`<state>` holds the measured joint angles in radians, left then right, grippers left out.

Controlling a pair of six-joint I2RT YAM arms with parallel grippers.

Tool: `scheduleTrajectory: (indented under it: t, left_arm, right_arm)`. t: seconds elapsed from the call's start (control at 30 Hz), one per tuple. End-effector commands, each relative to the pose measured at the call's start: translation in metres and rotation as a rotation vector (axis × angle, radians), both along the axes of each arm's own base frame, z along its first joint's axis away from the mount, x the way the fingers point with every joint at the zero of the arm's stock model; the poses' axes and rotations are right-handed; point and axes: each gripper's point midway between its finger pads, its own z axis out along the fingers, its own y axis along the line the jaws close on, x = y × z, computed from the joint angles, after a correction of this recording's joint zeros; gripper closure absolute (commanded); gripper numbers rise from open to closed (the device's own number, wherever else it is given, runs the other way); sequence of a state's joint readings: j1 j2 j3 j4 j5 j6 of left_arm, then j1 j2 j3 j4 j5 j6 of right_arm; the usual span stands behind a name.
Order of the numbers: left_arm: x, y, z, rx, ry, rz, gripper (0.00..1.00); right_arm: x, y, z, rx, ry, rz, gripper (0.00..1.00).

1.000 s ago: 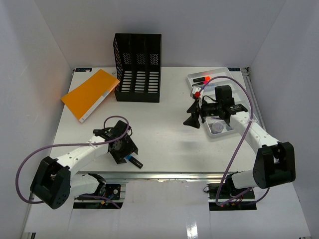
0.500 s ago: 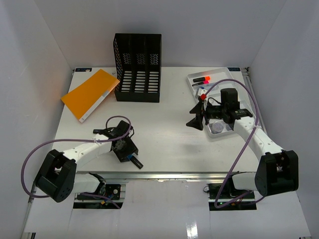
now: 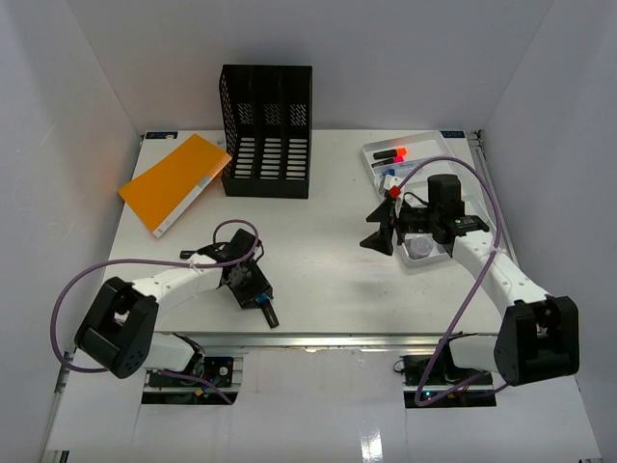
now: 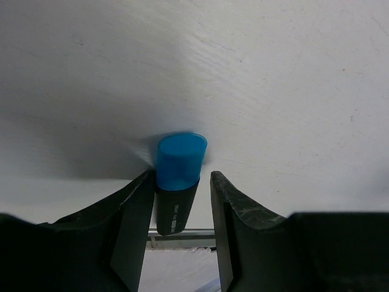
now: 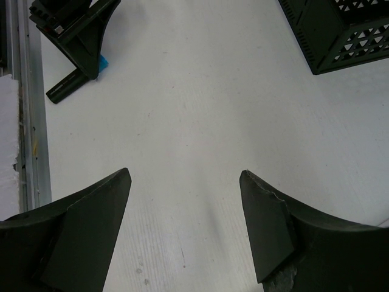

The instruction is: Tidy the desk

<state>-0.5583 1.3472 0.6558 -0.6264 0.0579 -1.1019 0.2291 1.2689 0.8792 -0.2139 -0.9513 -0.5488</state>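
Observation:
A black marker with a blue cap (image 4: 180,161) lies on the white desk (image 3: 318,251) near its front edge, also seen from above as a marker (image 3: 267,312). My left gripper (image 3: 253,294) is down over it, one finger on each side. In the left wrist view the left gripper (image 4: 181,176) has its left finger against the barrel, and a narrow gap shows at the right finger. My right gripper (image 3: 378,231) hovers above the desk's right half, beside the tray. It is open and the right gripper (image 5: 185,173) holds nothing.
A black mesh file holder (image 3: 267,130) stands at the back. An orange folder (image 3: 175,181) lies at the back left. A white compartmented tray (image 3: 436,138) with markers sits at the right. A metal rail (image 3: 318,340) runs along the front edge.
The left gripper's jaws have narrowed around the marker and the gripper has shifted slightly to the right. The right gripper has barely moved.

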Motion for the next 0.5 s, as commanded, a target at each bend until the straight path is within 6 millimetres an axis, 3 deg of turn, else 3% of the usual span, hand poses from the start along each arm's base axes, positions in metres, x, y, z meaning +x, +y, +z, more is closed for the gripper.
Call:
scheduleTrajectory:
  t: [0.0,0.1,0.2,0.47]
  left_arm:
    - [0.0,0.003,-0.014,0.031,0.019,-0.037,0.51]
    - [0.002,0.002,-0.015,0.034,0.012,-0.061,0.61]
    - [0.005,0.001,-0.015,0.042,0.008,-0.086,0.65]
    - [0.014,-0.005,-0.017,0.054,0.013,-0.167,0.62]
  right_arm:
    - [-0.003,0.001,0.012,0.033,-0.043,0.018,0.21]
    - [-0.004,0.001,0.012,0.034,-0.046,0.022,0.21]
    - [-0.005,0.001,0.012,0.037,-0.05,0.029,0.21]
    - [-0.013,0.002,0.014,0.045,-0.074,0.055,0.21]
